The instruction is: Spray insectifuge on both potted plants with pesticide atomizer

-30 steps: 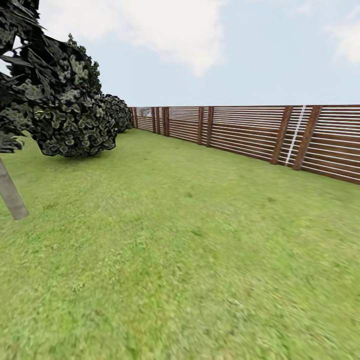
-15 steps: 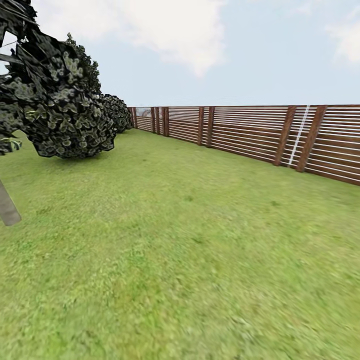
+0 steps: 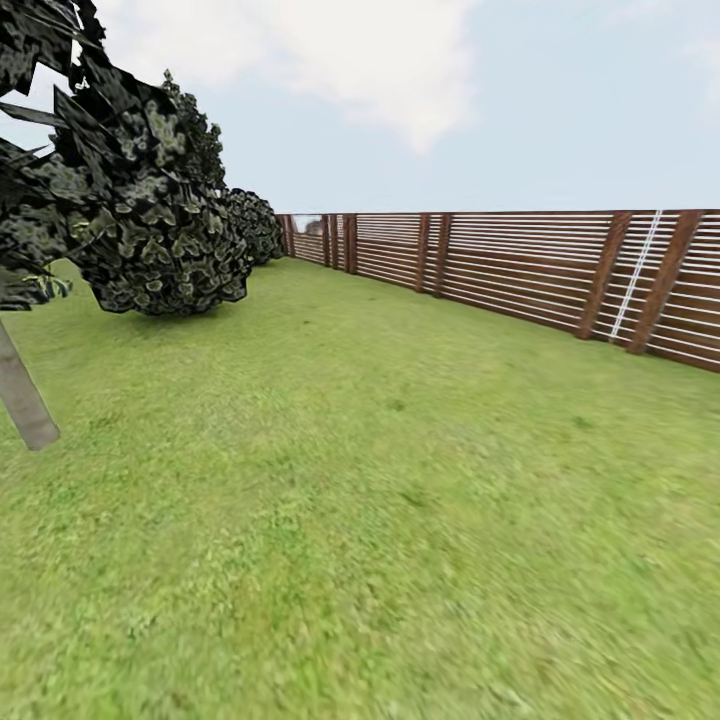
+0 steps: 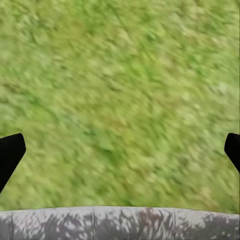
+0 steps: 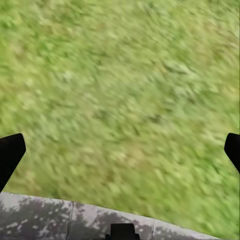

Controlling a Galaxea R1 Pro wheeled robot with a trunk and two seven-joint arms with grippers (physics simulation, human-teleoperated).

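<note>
Green underfoot: lawn (image 3: 380, 560) covers the near ground in the head view, blurred and bare of any tool or pot.
Left gripper (image 4: 120, 155): its two dark fingertips (image 4: 10, 155) stand far apart at the edges of the left wrist view, nothing between them but grass; a grey mottled paved edge (image 4: 120, 222) lies just under the camera.
Right gripper (image 5: 120, 155): fingers (image 5: 10, 152) likewise spread wide and empty over grass, with a grey stone edge (image 5: 45, 215) close below.
Atomizer: not in sight, so its bearing from the fingers, its long axis and the nearer arm cannot be told from here.
Potted plants: also out of sight; no low rosettes in small grey pots appear on the grass.
Step in hand: by my reading the robot is travelling and searching the garden, with the pickup not yet begun.
Middle ground: a pale slanted trunk (image 3: 25, 395) rises at the left edge, under dark overhanging leaves.
Further off: a large dark broad-leaved shrub (image 3: 160, 240) sits on the lawn to the left.
Far bound: a brown slatted fence (image 3: 520, 265) runs along the back and right.
Room: open and unobstructed ahead, flat ground for driving.
</note>
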